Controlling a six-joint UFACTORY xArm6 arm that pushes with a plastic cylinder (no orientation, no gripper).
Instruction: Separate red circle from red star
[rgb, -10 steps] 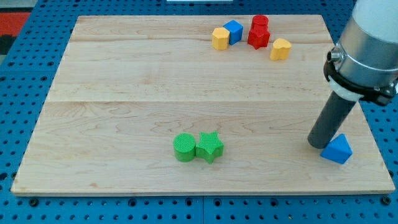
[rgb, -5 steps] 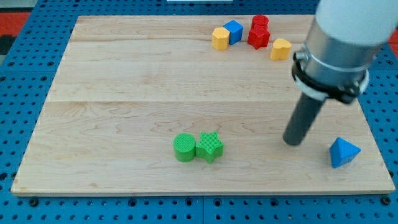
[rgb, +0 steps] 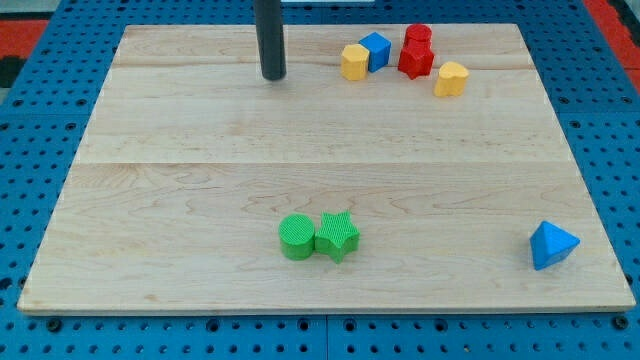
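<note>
The red circle (rgb: 418, 35) sits at the view's top right, touching the red star (rgb: 416, 60) just below it. My tip (rgb: 272, 76) rests on the wooden board (rgb: 180, 150) at the view's top, well to the left of both red blocks and apart from them. A yellow block (rgb: 354, 62) and a blue cube (rgb: 375, 50) lie between my tip and the red pair.
A yellow heart (rgb: 451, 78) lies right of the red star. A green circle (rgb: 296, 237) and green star (rgb: 338, 236) touch near the view's bottom centre. A blue triangle (rgb: 551, 245) sits at the bottom right.
My rod has swept from the bottom right near the blue triangle up and left to the view's top. The blue triangle was nudged and turned slightly. The red blocks have not moved.
</note>
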